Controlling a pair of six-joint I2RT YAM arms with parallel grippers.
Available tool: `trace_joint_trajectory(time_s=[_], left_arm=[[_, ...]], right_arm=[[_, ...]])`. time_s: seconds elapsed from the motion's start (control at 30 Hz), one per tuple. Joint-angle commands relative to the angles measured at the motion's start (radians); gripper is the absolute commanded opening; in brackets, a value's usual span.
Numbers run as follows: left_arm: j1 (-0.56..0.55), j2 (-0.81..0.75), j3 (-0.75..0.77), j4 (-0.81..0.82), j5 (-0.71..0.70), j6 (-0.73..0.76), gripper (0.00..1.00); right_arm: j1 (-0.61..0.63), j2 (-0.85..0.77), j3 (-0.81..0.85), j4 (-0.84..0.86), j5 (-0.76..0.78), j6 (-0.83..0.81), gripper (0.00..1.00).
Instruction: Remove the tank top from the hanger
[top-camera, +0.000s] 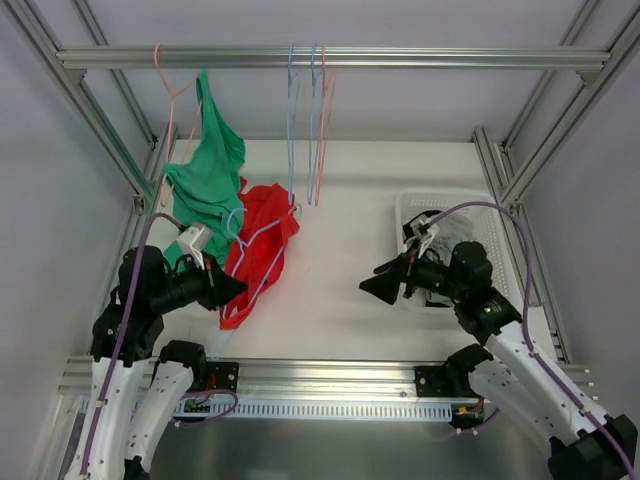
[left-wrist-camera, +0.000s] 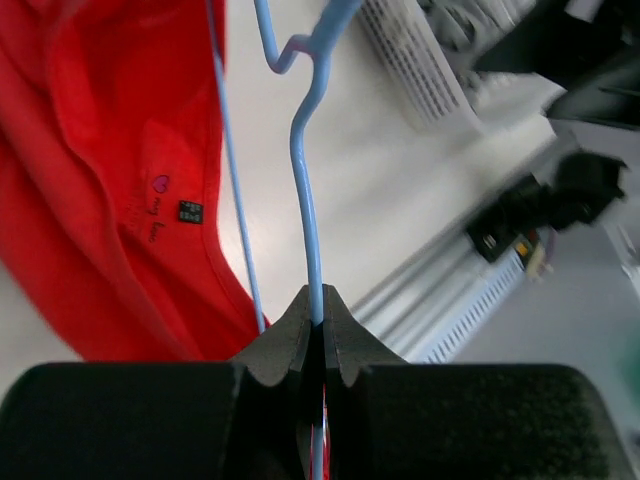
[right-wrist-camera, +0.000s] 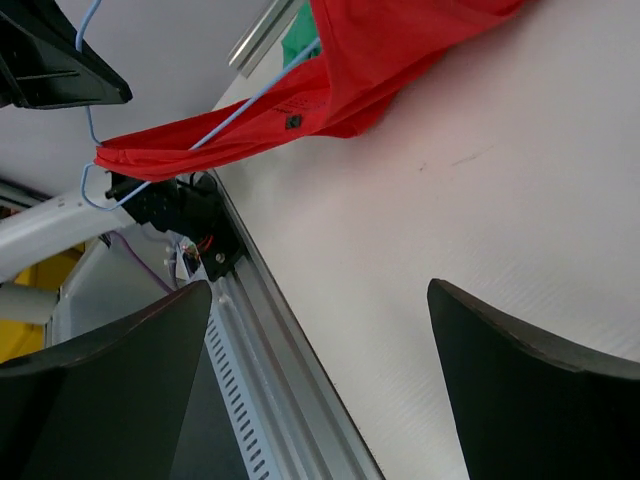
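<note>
A red tank top (top-camera: 262, 232) hangs on a light blue wire hanger (top-camera: 262, 285) held low over the white table. My left gripper (top-camera: 240, 290) is shut on the hanger's wire, which runs straight up between its closed jaws (left-wrist-camera: 318, 305). In the left wrist view the tank top (left-wrist-camera: 100, 180) drapes to the left of the hanger (left-wrist-camera: 305, 170), its neck label showing. My right gripper (top-camera: 372, 288) is open and empty, to the right of the garment and apart from it. From the right wrist, the tank top (right-wrist-camera: 380, 70) and hanger (right-wrist-camera: 200, 140) lie beyond the spread gripper (right-wrist-camera: 320, 290).
A green garment (top-camera: 207, 170) hangs on a pink hanger from the top rail (top-camera: 400, 58). Empty blue and pink hangers (top-camera: 312, 120) hang at mid-rail. A white basket (top-camera: 490, 215) stands at the right, behind my right arm. An aluminium frame edge (top-camera: 330, 372) runs along the near side.
</note>
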Motion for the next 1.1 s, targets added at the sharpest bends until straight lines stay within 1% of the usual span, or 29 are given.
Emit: trace_joint_trajectory(time_s=[0.0, 0.03, 0.07, 0.1, 0.13, 0.2, 0.23, 0.27, 0.37, 0.5, 0.63, 0.7, 0.73, 0.8, 0.83, 0.9, 1.07], left_arm=[[-0.020, -0.056, -0.095, 0.042, 0.345, -0.049, 0.00], [-0.024, -0.071, -0.120, 0.039, 0.375, -0.077, 0.00], [-0.024, -0.085, -0.129, 0.041, 0.395, -0.089, 0.00], [-0.025, -0.113, -0.138, 0.041, 0.448, -0.100, 0.00], [-0.025, -0.121, -0.150, 0.041, 0.491, -0.108, 0.00], [-0.037, -0.140, -0.158, 0.041, 0.545, -0.121, 0.00], [-0.043, -0.147, -0.160, 0.041, 0.560, -0.132, 0.00], [-0.054, -0.151, -0.160, 0.041, 0.564, -0.134, 0.00], [-0.085, -0.154, -0.161, 0.041, 0.565, -0.138, 0.00], [-0.100, -0.133, -0.167, 0.041, 0.561, -0.137, 0.00], [-0.103, -0.133, -0.157, 0.039, 0.556, -0.137, 0.00], [-0.102, -0.134, -0.149, 0.039, 0.556, -0.138, 0.00], [-0.102, -0.134, -0.147, 0.041, 0.556, -0.138, 0.00], [-0.102, -0.133, -0.140, 0.039, 0.539, -0.141, 0.00], [-0.102, -0.134, -0.138, 0.041, 0.530, -0.143, 0.00], [-0.103, -0.131, -0.134, 0.039, 0.510, -0.143, 0.00], [-0.103, -0.124, -0.109, 0.041, 0.495, -0.146, 0.00]], right_arm=[[0.147, 0.046, -0.054, 0.281, 0.191, -0.012, 0.94], [0.221, 0.061, -0.061, 0.317, 0.228, -0.027, 0.94], [0.255, 0.077, -0.059, 0.325, 0.276, -0.062, 0.93], [0.287, 0.092, -0.056, 0.333, 0.368, -0.081, 0.93], [0.343, 0.133, -0.053, 0.362, 0.408, -0.094, 0.92], [0.385, 0.178, -0.039, 0.394, 0.520, -0.119, 0.90], [0.408, 0.236, -0.033, 0.432, 0.534, -0.127, 0.88], [0.416, 0.265, -0.009, 0.442, 0.543, -0.131, 0.82], [0.451, 0.369, 0.037, 0.476, 0.568, -0.163, 0.77], [0.480, 0.472, 0.135, 0.522, 0.542, -0.209, 0.76], [0.485, 0.558, 0.209, 0.537, 0.526, -0.237, 0.69], [0.485, 0.606, 0.240, 0.543, 0.502, -0.246, 0.53], [0.485, 0.618, 0.246, 0.546, 0.493, -0.246, 0.40], [0.488, 0.638, 0.255, 0.546, 0.474, -0.246, 0.25], [0.491, 0.638, 0.252, 0.546, 0.482, -0.248, 0.09], [0.490, 0.622, 0.231, 0.546, 0.499, -0.246, 0.00], [0.485, 0.542, 0.189, 0.529, 0.580, -0.263, 0.00]])
